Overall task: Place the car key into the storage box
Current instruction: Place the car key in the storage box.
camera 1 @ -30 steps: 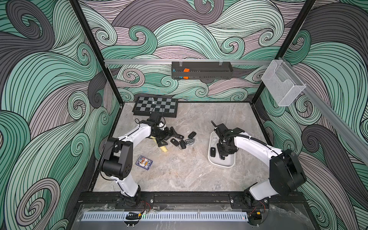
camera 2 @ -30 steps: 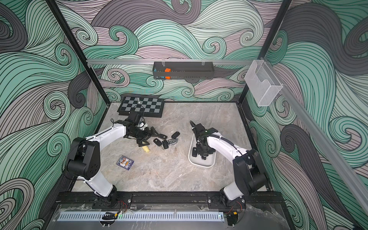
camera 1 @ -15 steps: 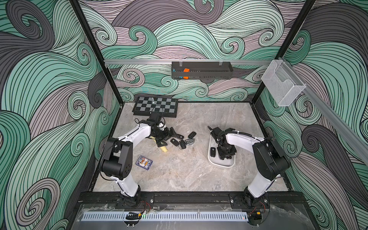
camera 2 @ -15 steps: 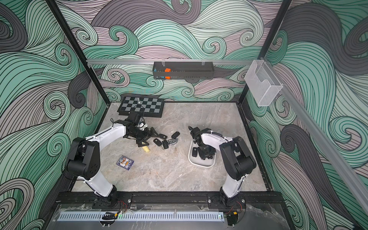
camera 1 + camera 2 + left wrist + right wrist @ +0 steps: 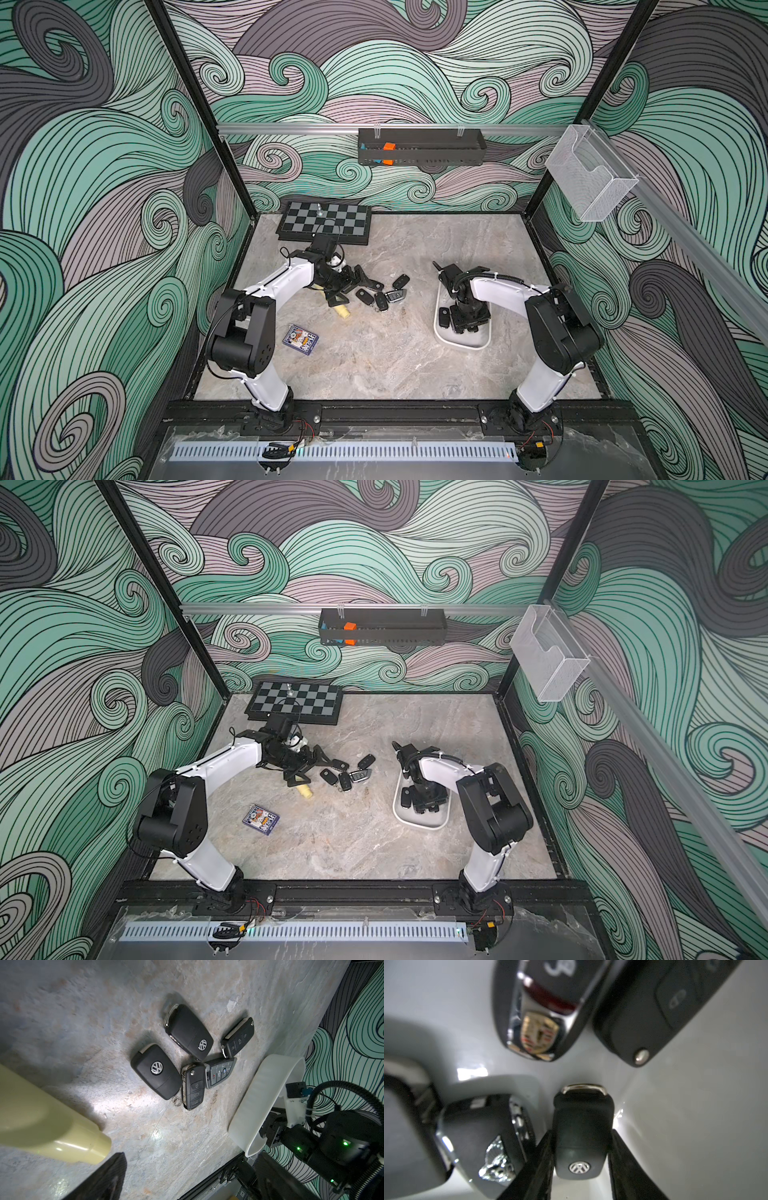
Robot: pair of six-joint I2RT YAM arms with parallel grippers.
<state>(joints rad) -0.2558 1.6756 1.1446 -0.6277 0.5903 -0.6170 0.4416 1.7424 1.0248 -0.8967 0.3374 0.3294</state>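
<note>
**A:** What is the right pincer (image 5: 581, 1133) doing?

**B:** It points down into the storage box (image 5: 464, 340). Its jaws stand part-way apart on either side of a black car key (image 5: 583, 1120) with a VW badge. The key lies flat on the white floor of the box. One finger (image 5: 537, 1167) is against the key's edge. A sliver of white shows between the key and the other finger, so nothing is clamped.

**A:** What else is in the box?

**B:** Four more dark keys lie close around it: a gold-crest key (image 5: 537, 1028), a winged-badge key (image 5: 481, 1142), a flip key (image 5: 643, 1012) and one only partly in view.

**A:** Where is the box?

**B:** Read a top view as a clock face, with twelve at the back wall. The box sits at three o'clock from the middle of the table (image 5: 374, 365), its long side running twelve to six.

**A:** And the other arm?

**B:** Five loose keys (image 5: 381, 301) cluster near the table's middle, well apart from the box. The left pincer (image 5: 350, 286) hangs just at their nine o'clock, spread wide and holding nothing. A cream plastic piece (image 5: 343, 312) lies partly beneath it, one end poking out at six o'clock.

**A:** Anything farther out?

**B:** A card pack (image 5: 300, 340) lies at seven o'clock from the left pincer. A chessboard (image 5: 324, 220) lies at eleven o'clock, by the back wall.
</note>
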